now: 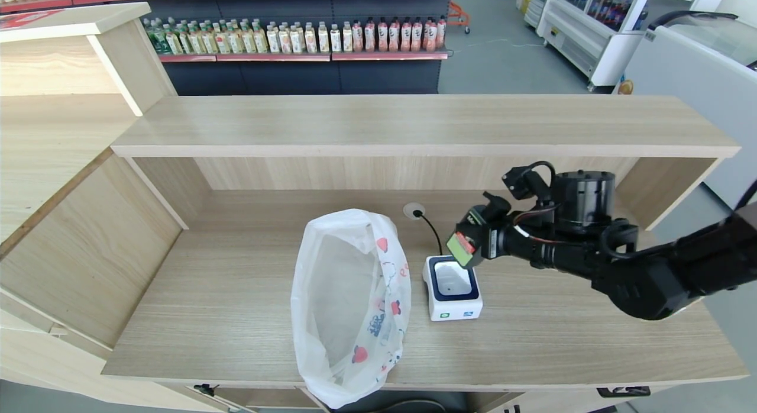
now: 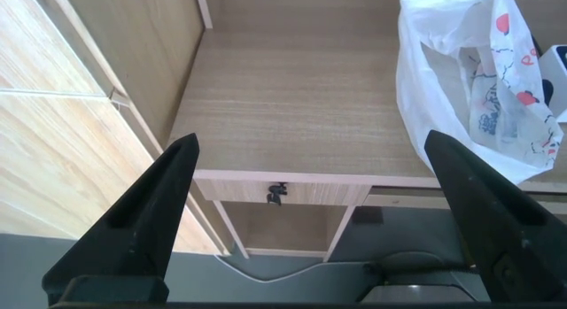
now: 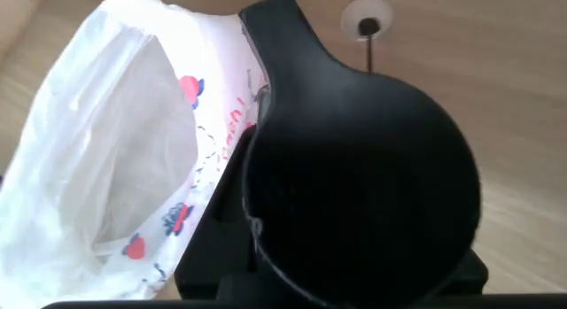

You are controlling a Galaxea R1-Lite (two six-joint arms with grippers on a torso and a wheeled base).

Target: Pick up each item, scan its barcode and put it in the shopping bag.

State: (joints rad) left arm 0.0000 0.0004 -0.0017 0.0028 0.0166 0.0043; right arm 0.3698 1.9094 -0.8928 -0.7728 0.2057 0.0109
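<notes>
Right gripper [image 1: 471,242]: closed on a black, round-bodied item with a green-and-red label [image 1: 461,248], fingers pinching it at the arm's tip. The arm comes in from 3 o'clock. The item is held in the air, tilted, just over the 1 o'clock corner of the white box-shaped barcode scanner with a dark-framed window [image 1: 452,286] (clear of the window, not touching). The scanner stands on the light wooden counter [image 1: 562,336]. A thin black cable [image 1: 433,231] runs from its 12 o'clock side to a round grey grommet [image 1: 414,210] at 11 o'clock. Just beside the scanner, at its 9 o'clock, stands the translucent white plastic shopping bag with red and blue prints [image 1: 349,306], mouth open upward; its base overhangs the counter's 6 o'clock edge. Whether anything lies inside, I cannot tell. Left gripper [image 2: 306,220]: fingers spread wide, holding nothing, hanging off the counter's near edge at about 8 o'clock from the bag (judged from its own camera). Beyond the raised ledge, at 12 o'clock, is a store shelf lined with bottles [image 1: 295,38].
</notes>
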